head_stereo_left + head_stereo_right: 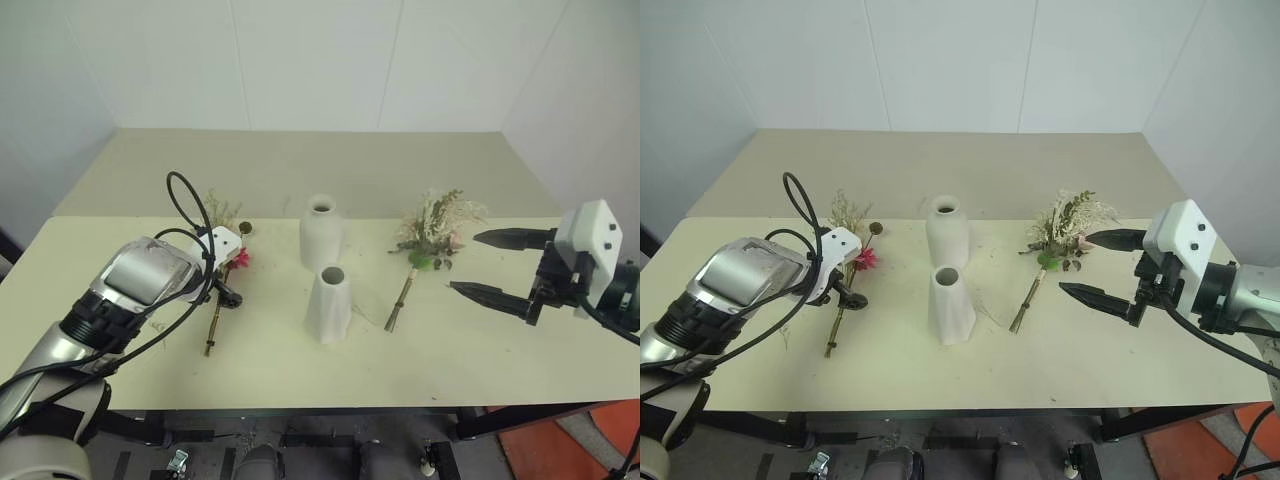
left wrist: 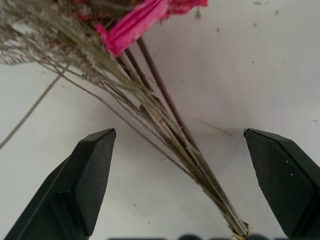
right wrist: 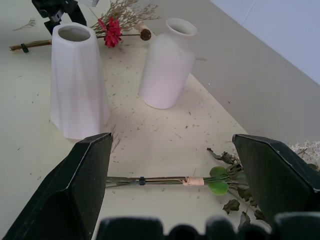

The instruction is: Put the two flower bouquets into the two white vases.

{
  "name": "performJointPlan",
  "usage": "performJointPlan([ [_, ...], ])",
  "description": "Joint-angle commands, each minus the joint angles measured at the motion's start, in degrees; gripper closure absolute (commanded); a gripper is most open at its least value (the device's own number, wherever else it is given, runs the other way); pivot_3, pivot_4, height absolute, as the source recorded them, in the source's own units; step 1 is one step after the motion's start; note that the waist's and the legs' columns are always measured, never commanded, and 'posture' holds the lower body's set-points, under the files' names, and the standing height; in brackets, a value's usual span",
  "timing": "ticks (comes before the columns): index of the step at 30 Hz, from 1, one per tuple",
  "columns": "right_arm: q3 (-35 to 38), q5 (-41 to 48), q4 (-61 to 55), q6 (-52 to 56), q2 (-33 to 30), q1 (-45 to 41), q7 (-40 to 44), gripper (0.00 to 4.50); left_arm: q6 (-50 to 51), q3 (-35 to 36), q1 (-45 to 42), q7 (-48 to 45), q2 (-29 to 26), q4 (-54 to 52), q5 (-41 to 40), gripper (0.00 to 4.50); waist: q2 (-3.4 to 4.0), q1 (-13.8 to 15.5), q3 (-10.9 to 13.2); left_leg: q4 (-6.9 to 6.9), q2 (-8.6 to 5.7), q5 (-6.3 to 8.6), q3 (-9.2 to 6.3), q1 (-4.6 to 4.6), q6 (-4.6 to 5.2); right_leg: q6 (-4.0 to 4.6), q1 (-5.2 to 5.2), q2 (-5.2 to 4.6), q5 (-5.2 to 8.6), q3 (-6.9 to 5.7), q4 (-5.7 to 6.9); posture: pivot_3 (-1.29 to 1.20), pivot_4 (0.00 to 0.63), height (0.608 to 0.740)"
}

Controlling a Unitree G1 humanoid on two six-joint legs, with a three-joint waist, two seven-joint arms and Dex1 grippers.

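Pink-bloomed slim bunch (image 1: 222, 290) lies blooms-away, stems toward robot, between the wide-open left gripper (image 2: 180, 145); right gripper (image 1: 492, 265) gapes.

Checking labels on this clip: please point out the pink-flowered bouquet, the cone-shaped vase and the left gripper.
pink-flowered bouquet (image 2: 165, 100): left wrist view, on its stems.
cone-shaped vase (image 1: 329, 305): left eye view, mid-body.
left gripper (image 2: 180, 185): left wrist view, midway between its open fingertips.
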State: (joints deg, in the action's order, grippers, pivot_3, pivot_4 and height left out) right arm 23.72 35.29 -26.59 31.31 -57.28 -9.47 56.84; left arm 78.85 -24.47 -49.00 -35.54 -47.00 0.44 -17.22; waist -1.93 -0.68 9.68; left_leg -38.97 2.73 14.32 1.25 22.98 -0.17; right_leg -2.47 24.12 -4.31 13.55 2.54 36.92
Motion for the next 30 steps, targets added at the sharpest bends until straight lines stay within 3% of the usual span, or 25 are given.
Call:
performJointPlan([
  [1,2.83,1.54,-1.45,-0.23,-0.02,-0.1,-0.58,0.0,-0.11,1.18,-1.24,0.63,0.75,0.91,1.5,0.95,0.0,0.04,0.0,0.0,-0.01,0.0,0.0,0.0,0.0,0.0,0.0,-0.01,0.0,0.0,0.01,0.0,0.15,0.74],
  [12,2.52,2.84,0.32,1.33,-2.8,-0.93,0.73,0.0,1.73,6.72,1.13,4.6,3.46,1.26,2.04,4.47,0.0,-0.11,0.0,0.0,-0.01,0.0,-0.01,-0.01,0.0,0.0,0.02,-0.01,0.0,0.01,0.03,0.0,0.15,0.74],
  [19,2.23,2.89,1.73,1.61,-3.7,-1.58,1.64,0.0,-1.52,18.92,3.72,14.74,6.82,-0.1,5.95,4.47,0.0,-0.01,0.0,-0.01,-0.01,0.0,-0.03,0.0,0.0,0.0,0.02,-0.02,0.0,0.0,0.04,0.0,0.15,0.74],
  [23,1.33,2.76,1.81,1.63,-3.31,-1.95,1.41,0.0,-17.45,29.77,6.4,23.57,12.41,-2.29,8.51,4.47,-0.01,0.11,0.01,-0.03,-0.02,0.0,-0.05,0.03,0.0,0.0,0.01,-0.06,-0.01,-0.03,0.03,0.0,0.15,0.74],
  [30,-0.64,2.34,1.49,1.37,-1.72,-3.33,-0.75,0.0,-39.39,33.87,1.74,15.29,18.59,0.3,2.9,4.47,-0.01,0.96,0.01,-0.09,-0.03,-0.01,-0.04,0.07,-0.02,0.01,-0.01,-0.08,-0.03,-0.09,0.04,0.0,0.15,0.74],
])
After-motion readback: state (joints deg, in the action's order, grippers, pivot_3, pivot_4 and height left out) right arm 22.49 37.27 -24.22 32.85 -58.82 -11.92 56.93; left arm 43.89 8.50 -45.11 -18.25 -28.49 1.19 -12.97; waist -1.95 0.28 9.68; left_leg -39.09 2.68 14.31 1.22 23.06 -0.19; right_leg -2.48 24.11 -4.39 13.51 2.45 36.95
